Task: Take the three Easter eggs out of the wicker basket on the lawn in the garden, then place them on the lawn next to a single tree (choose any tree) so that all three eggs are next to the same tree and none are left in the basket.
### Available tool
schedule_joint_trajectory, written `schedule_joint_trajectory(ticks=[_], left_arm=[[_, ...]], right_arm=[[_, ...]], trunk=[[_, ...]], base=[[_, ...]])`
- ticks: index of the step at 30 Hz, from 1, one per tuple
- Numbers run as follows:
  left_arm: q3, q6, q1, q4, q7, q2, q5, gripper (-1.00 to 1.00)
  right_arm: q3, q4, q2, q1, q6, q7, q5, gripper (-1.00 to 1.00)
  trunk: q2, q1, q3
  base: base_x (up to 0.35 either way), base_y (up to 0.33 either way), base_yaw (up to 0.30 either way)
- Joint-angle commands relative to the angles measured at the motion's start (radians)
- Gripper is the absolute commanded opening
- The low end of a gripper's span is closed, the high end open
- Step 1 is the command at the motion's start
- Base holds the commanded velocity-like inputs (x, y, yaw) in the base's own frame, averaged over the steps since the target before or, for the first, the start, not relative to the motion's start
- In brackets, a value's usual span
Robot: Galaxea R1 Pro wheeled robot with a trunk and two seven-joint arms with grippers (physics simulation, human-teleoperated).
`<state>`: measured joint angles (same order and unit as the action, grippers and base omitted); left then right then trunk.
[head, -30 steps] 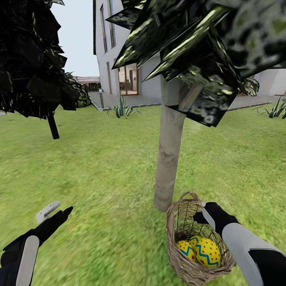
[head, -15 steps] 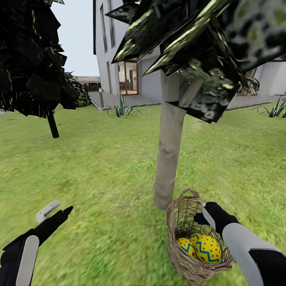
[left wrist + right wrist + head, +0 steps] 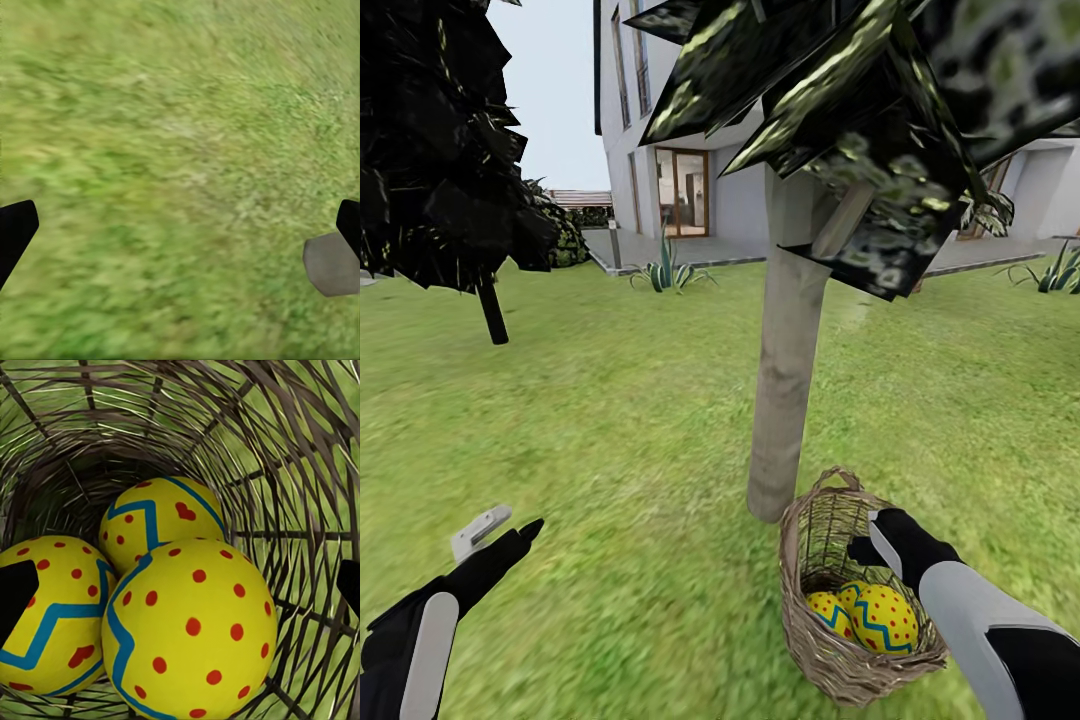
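Note:
The brown wicker basket (image 3: pixel 815 640) stands on the lawn (image 3: pixel 610 420) just right of the foot of the tree (image 3: pixel 785 390), whose trunk is pale and bare. Three yellow Easter eggs with blue zigzags and red dots lie in it: a front egg (image 3: pixel 191 634), a second egg (image 3: pixel 49 619) beside it and a third egg (image 3: pixel 154 521) behind. In the head view two of the eggs (image 3: pixel 882 620) show clearly. My right gripper (image 3: pixel 872 545) hangs open in the basket's mouth above the eggs, touching none. My left gripper (image 3: pixel 505 525) is open over bare grass.
A near-black tree (image 3: pixel 490 310) with a thin dark stem stands at the far left. The white house (image 3: pixel 690 190) with its paved strip and spiky plants (image 3: pixel 665 272) lies beyond. Low jagged leaves (image 3: pixel 860 120) hang above the trunk. Open grass spreads all round the trunk.
The whole picture slid slightly, so the camera moved: basket and trunk foot sit a little higher. Both arms keep their places and both grippers stay open.

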<state>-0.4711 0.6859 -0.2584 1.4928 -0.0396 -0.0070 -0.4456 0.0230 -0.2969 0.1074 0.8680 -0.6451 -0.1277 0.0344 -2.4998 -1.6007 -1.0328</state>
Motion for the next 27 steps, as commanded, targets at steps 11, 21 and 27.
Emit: schedule_joint_trajectory(ticks=[11, 21, 27], left_arm=[[-0.002, 0.006, -0.001, 0.001, -0.005, -0.001, -0.010, 1.00], [-0.002, 0.007, -0.001, 0.001, -0.004, -0.002, -0.010, 1.00], [-0.002, 0.007, -0.001, 0.001, -0.003, -0.002, -0.010, 1.00]], right_arm=[[-0.001, -0.010, 0.001, 0.000, -0.039, -0.002, 0.006, 1.00], [-0.005, -0.005, 0.002, 0.000, -0.039, 0.000, 0.010, 1.00], [-0.006, -0.003, 0.003, 0.000, -0.039, 0.000, 0.008, 1.00]], trunk=[[0.000, 0.000, -0.001], [0.000, 0.000, -0.001], [0.000, 0.000, -0.001]], base=[[0.000, 0.000, 0.000], [0.000, 0.000, 0.000], [0.000, 0.000, 0.000]])
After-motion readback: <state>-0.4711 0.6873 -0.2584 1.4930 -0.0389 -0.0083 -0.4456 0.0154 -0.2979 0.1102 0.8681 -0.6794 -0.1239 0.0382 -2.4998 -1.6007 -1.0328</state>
